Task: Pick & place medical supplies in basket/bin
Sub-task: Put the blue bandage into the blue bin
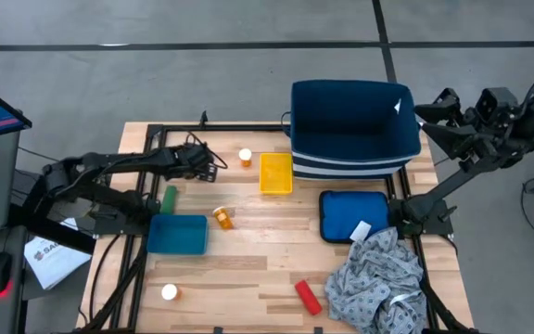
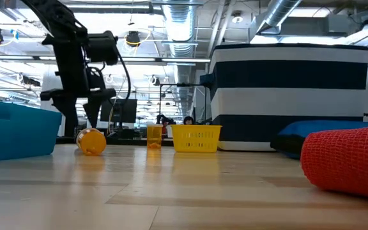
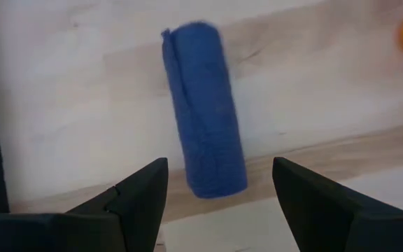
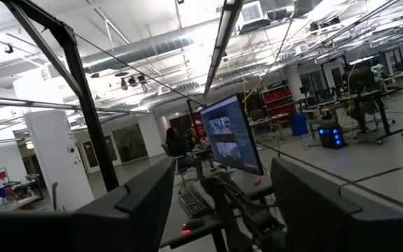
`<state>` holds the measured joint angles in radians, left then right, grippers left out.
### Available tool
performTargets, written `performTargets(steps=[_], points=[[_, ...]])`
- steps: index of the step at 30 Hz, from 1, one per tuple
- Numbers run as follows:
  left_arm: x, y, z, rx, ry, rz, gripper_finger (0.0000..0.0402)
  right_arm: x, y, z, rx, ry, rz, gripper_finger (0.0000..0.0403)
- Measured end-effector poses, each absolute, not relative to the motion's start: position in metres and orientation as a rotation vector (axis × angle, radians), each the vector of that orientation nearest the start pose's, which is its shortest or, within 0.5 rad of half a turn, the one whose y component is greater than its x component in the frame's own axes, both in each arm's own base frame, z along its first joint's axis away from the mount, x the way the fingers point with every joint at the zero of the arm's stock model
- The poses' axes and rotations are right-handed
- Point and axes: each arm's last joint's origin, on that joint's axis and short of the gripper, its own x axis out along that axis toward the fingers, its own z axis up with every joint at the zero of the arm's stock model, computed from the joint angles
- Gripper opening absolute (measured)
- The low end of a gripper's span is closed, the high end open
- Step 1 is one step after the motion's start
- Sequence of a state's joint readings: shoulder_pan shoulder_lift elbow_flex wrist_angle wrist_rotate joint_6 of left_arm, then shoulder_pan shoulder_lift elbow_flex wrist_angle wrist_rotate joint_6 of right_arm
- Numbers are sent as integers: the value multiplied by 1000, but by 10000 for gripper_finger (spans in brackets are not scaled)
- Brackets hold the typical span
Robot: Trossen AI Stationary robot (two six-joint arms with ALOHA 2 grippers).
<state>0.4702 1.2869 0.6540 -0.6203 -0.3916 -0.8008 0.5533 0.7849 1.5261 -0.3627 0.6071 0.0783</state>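
A small blue cylinder (image 3: 205, 108) lies on its side on the wooden table. My left gripper (image 3: 220, 166) hovers over it, open, one finger on each side of its near end without touching; in the high view this gripper (image 1: 211, 167) hides the cylinder. Orange pill bottles: one upright (image 1: 245, 158), one lying down (image 1: 222, 217), another near the front left (image 1: 169, 292). The red cylinder (image 1: 308, 297) and the crumpled grey patterned cloth (image 1: 378, 278) lie at the near edge. My right gripper (image 1: 426, 121) is raised beside the big blue bin, open and empty (image 4: 222, 175).
A large dark-blue striped bin (image 1: 355, 130) stands at the far right, with a small yellow basket (image 1: 275, 173) beside it. A blue lid (image 1: 352, 215), a teal tray (image 1: 176, 234) and a green cylinder (image 1: 170, 197) also lie on the table.
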Motion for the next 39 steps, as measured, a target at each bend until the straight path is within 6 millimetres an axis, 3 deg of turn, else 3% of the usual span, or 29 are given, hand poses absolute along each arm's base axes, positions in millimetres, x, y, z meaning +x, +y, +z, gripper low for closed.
performTargets(steps=[15,30,39], points=[[192,111,143,-719,968,1298,240,61,18,533,281,-313,-41,235],[193,111,146,-720,943,1294,141,61,18,533,277,-307,-41,235],[193,111,146,-719,941,1293,108,62,19,531,270,-296,-42,235]])
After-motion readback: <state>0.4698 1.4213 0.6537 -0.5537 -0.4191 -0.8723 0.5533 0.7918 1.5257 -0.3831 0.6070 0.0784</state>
